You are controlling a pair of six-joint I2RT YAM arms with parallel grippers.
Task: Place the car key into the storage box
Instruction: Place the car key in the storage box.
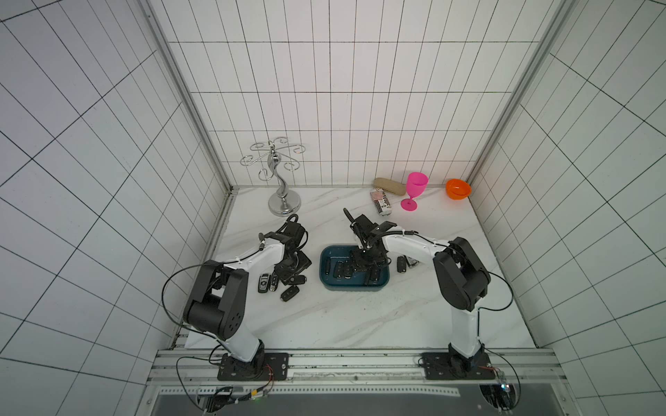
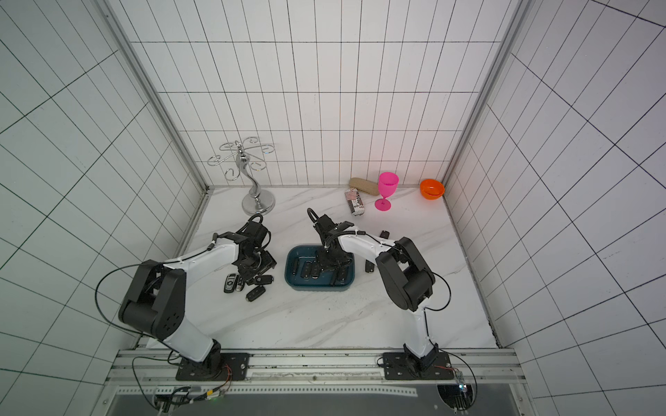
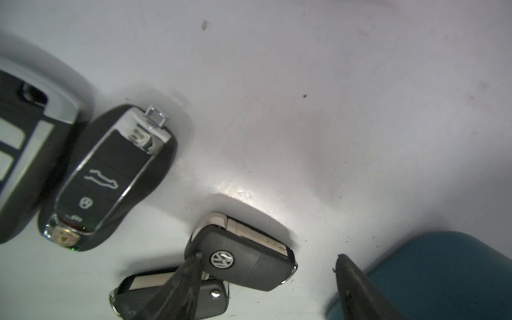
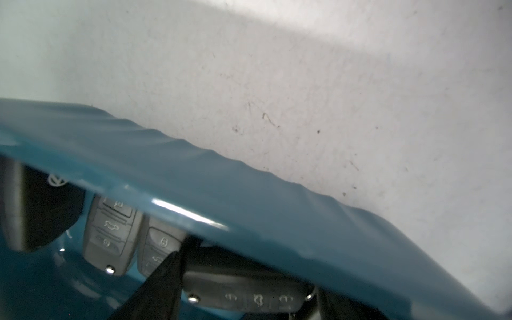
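Left fingers (image 3: 180,288) wide apart, straddling logo key (image 3: 243,261) on bench (image 3: 304,110). Right fingers (image 4: 160,288) inside storage box (image 4: 249,199), flanking button key (image 4: 249,295); grip unclear.

silver-edged fob (image 3: 25,144): cut off by the left wrist view's edge, only one end shows
left gripper (image 3: 267,257): only the two fingertips are in frame
lower flip key (image 3: 213,296): partly behind one finger (image 3: 177,291)
storage box (image 4: 249,199): the near rim is blurred and covers the upper ends of the keys inside
right gripper (image 4: 255,266): far finger mostly under that rim; whether it grips the three-button key (image 4: 249,296) cannot be told
key under the right arm (image 1: 412,262): mostly hidden in a top view, too small to tell its type
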